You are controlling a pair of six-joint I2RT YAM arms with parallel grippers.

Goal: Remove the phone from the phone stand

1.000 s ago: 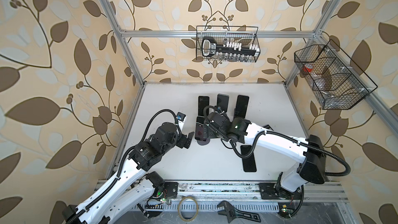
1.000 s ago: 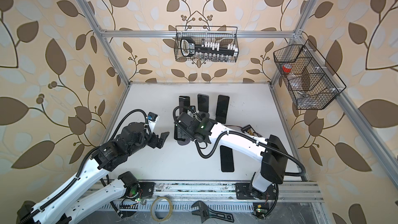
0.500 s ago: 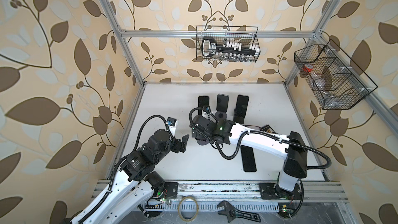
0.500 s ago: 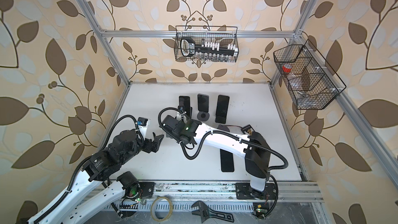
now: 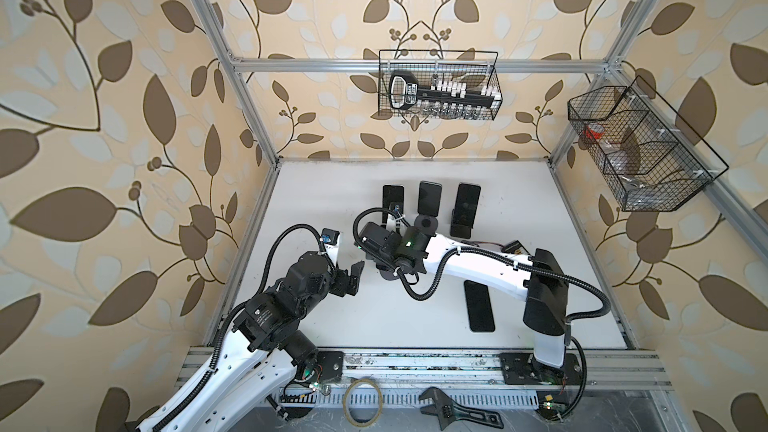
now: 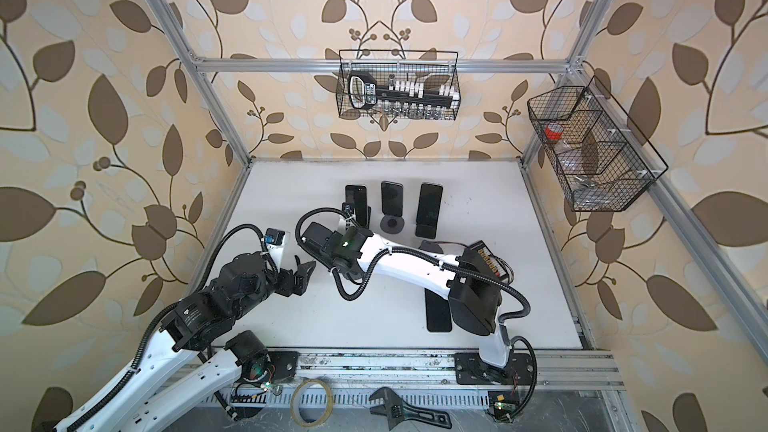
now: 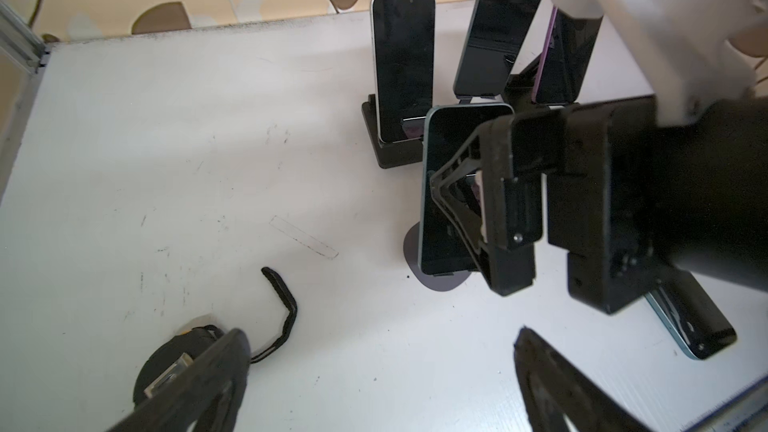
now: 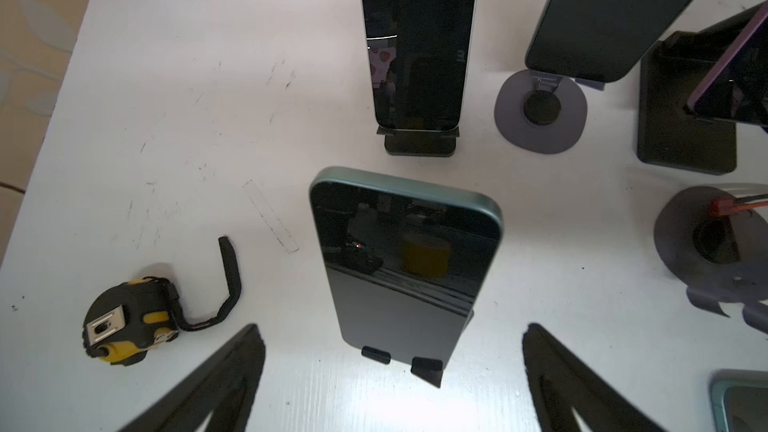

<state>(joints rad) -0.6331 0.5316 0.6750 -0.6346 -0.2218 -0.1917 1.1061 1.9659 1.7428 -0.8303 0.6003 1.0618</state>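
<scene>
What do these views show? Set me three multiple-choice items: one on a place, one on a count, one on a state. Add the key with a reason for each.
1. The tape measure lies:
A) in a wire basket
B) on the white table
C) on a phone stand

2. The back-row phones, each propped upright, number:
A) two
B) three
C) five

3. The right gripper is:
A) open, holding nothing
B) shut on a phone
C) shut on the tape measure

Key:
1 B: it sits on the bare tabletop in both wrist views.
2 B: both top views show three in a row.
3 A: its fingers stand wide apart, and the front phone rests on its stand.
</scene>
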